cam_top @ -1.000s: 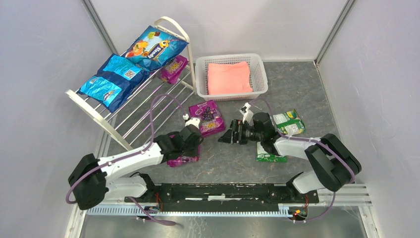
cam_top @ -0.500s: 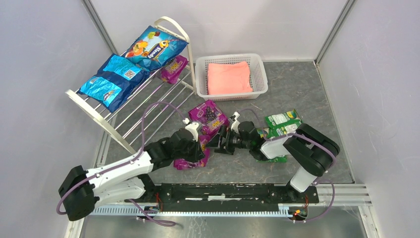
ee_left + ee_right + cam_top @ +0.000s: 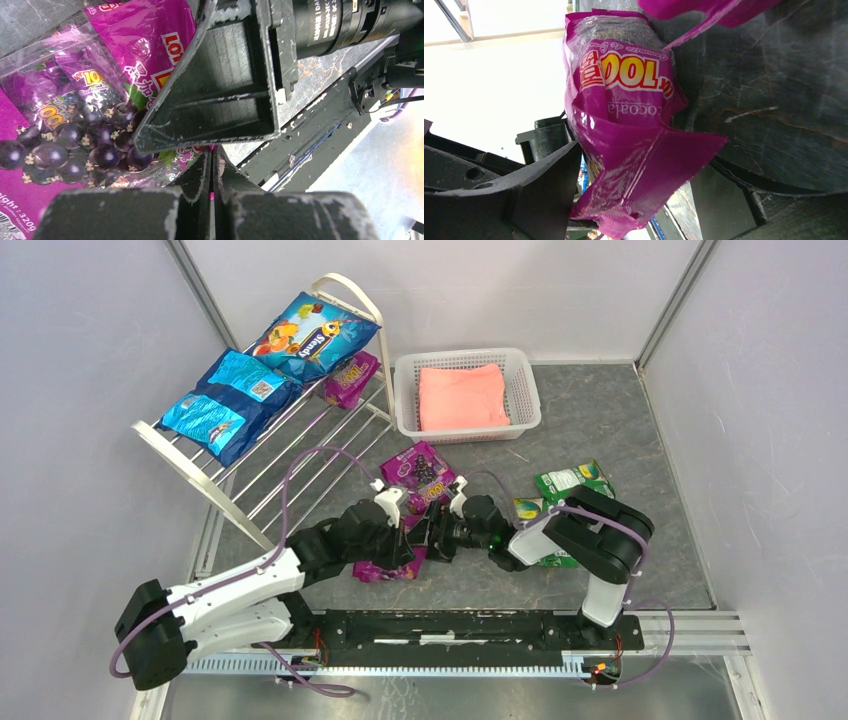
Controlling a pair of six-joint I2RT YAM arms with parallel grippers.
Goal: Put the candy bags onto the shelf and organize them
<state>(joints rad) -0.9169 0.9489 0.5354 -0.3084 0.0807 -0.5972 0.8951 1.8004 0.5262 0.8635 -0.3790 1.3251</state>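
My left gripper (image 3: 408, 537) (image 3: 212, 150) is shut on the edge of a purple grape candy bag (image 3: 385, 565) (image 3: 75, 145), held just above the floor. My right gripper (image 3: 438, 535) (image 3: 639, 192) is open, its jaws on either side of that bag's crinkled end (image 3: 624, 125). A second purple bag (image 3: 425, 475) lies just beyond. Green-and-white bags (image 3: 572, 483) lie to the right, partly under the right arm. The cream shelf (image 3: 215, 485) at the far left holds two large blue bags (image 3: 235, 380) and a purple bag (image 3: 350, 375).
A white mesh basket (image 3: 405, 390) with a folded pink cloth (image 3: 462, 397) stands behind the grippers, right of the shelf. The two grippers are almost touching. Grey walls close in both sides and the arm bases' rail (image 3: 450, 625) runs along the near edge.
My right gripper has moved left from beside the green bags to the held purple bag. My left gripper has carried that bag slightly right, then stayed nearly still.
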